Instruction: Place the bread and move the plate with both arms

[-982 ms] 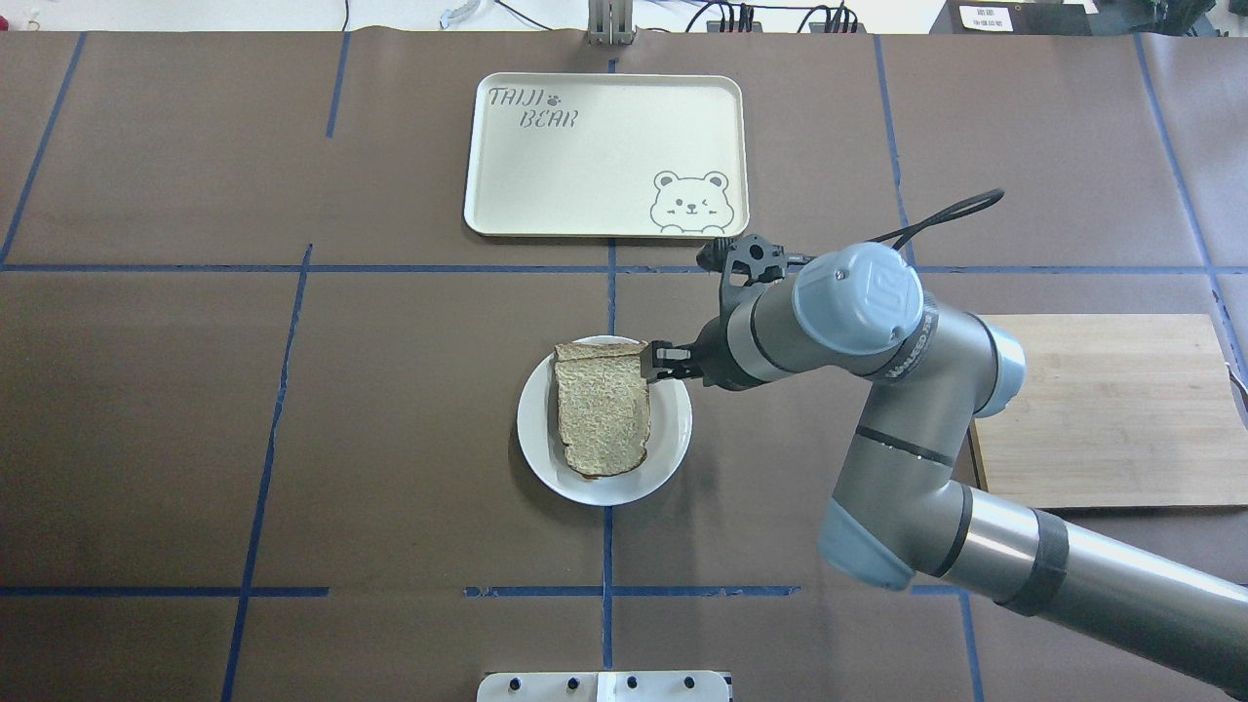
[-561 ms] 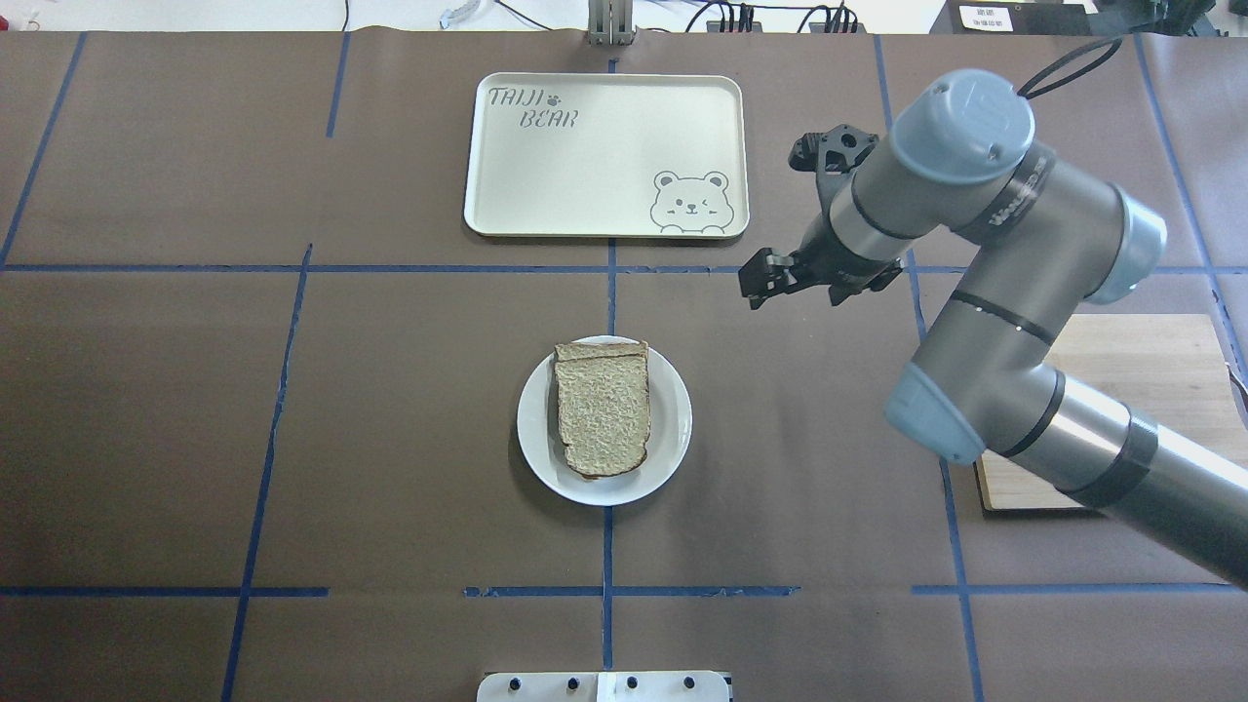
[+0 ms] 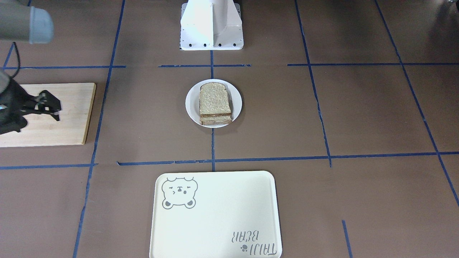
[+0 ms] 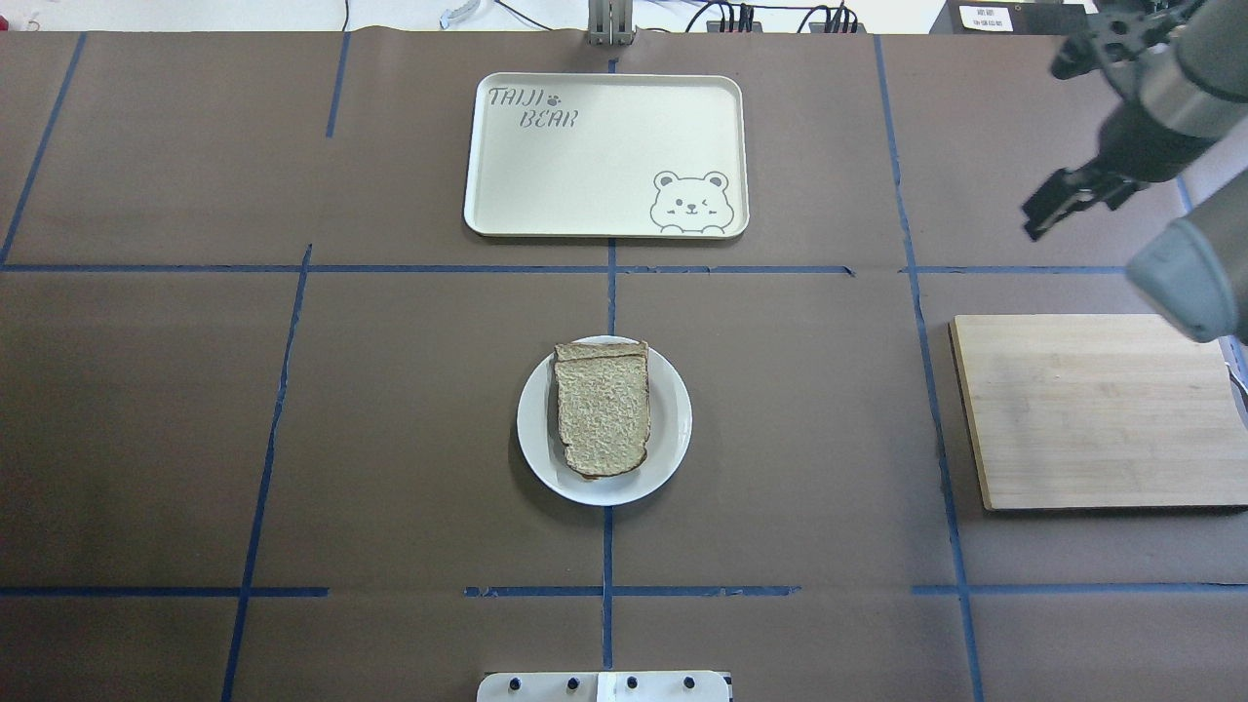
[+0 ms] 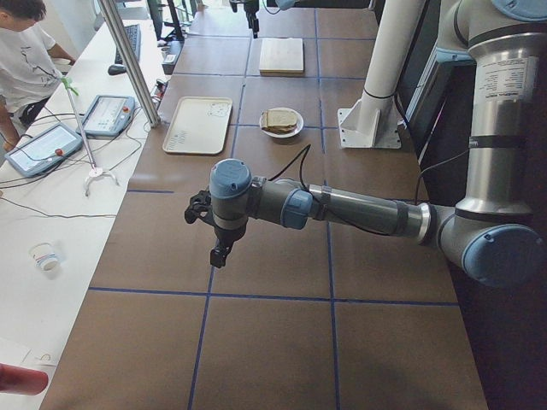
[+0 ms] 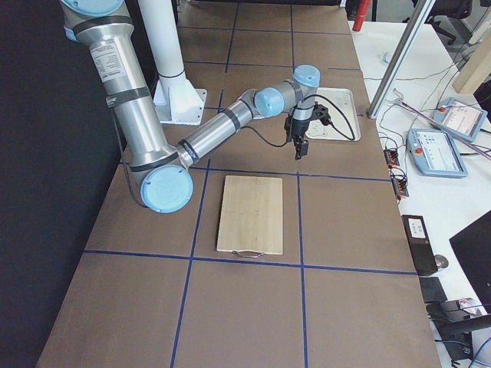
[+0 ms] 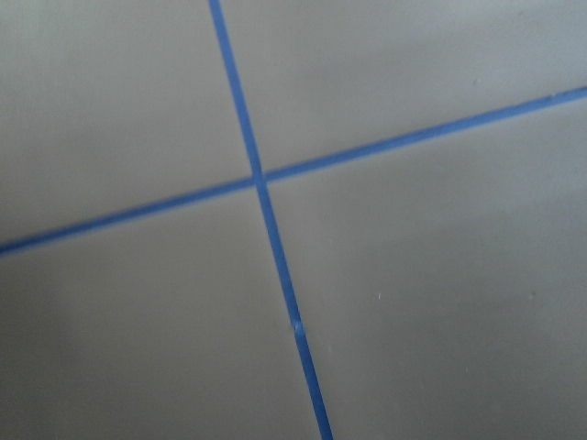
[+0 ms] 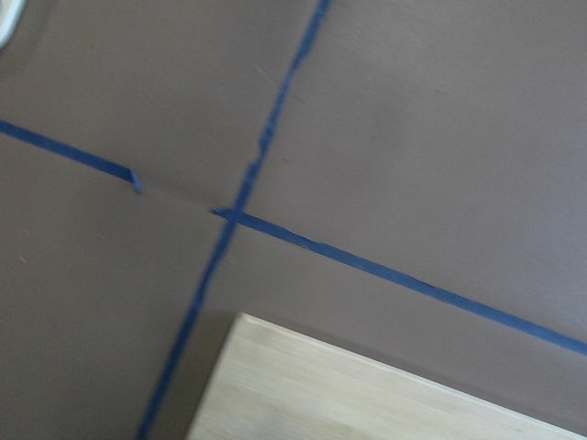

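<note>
The bread [image 4: 603, 414] lies speckled face up on top of another slice on the small white plate [image 4: 675, 429], at the table's middle. Both also show in the front view, the bread [image 3: 214, 99] on the plate [image 3: 190, 104]. My right gripper [image 4: 1033, 226] hangs empty and high at the far right, well away from the plate; in the front view it [image 3: 57, 111] looks open above the wooden board. My left gripper [image 5: 218, 256] shows only in the left side view, over bare table far from the plate; I cannot tell if it is open or shut.
A cream bear tray [image 4: 604, 156] lies beyond the plate. A wooden cutting board [image 4: 1097, 409] lies at the right and shows in the right wrist view [image 8: 367, 403]. The white robot base [image 3: 211, 25] stands at the near edge. Blue tape lines cross the brown table.
My right gripper has left the plate's right rim, risen and swung back to the far right. The bread stays on the plate.
</note>
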You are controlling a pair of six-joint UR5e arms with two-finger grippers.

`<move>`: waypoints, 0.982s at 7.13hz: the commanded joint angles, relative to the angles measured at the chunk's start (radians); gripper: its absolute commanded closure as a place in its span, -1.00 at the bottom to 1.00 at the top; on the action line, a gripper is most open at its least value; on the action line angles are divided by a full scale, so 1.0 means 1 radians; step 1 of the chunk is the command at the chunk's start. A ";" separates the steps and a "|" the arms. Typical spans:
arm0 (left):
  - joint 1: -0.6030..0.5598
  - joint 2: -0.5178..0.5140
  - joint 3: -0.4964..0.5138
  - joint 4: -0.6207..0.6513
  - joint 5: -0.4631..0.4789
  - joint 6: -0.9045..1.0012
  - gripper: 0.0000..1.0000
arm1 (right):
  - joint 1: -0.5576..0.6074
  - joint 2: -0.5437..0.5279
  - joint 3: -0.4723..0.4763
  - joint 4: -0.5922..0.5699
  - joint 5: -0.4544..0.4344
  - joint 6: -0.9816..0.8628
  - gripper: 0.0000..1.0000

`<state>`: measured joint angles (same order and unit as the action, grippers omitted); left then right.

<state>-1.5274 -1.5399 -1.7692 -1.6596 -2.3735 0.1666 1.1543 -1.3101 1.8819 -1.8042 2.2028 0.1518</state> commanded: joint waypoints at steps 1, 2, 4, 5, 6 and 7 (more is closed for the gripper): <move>0.016 -0.002 -0.005 -0.029 -0.019 0.004 -1.00 | 0.211 -0.229 0.026 -0.007 0.073 -0.327 -1.00; 0.035 0.013 0.004 -0.089 -0.056 -0.007 -1.00 | 0.316 -0.314 0.026 -0.006 0.134 -0.394 -1.00; 0.096 0.014 -0.010 -0.106 -0.212 -0.158 -1.00 | 0.412 -0.484 0.029 0.096 0.137 -0.422 -1.00; 0.143 0.014 -0.013 -0.215 -0.211 -0.317 -1.00 | 0.412 -0.485 0.028 0.098 0.132 -0.419 -1.00; 0.227 0.014 -0.012 -0.377 -0.210 -0.584 -1.00 | 0.412 -0.477 0.019 0.100 0.132 -0.399 -1.00; 0.327 0.011 0.003 -0.569 -0.191 -0.844 -1.00 | 0.412 -0.476 0.019 0.103 0.136 -0.379 -1.00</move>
<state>-1.3069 -1.5271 -1.7763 -2.0240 -2.5757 -0.3796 1.5636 -1.7849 1.9037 -1.7071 2.3362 -0.2479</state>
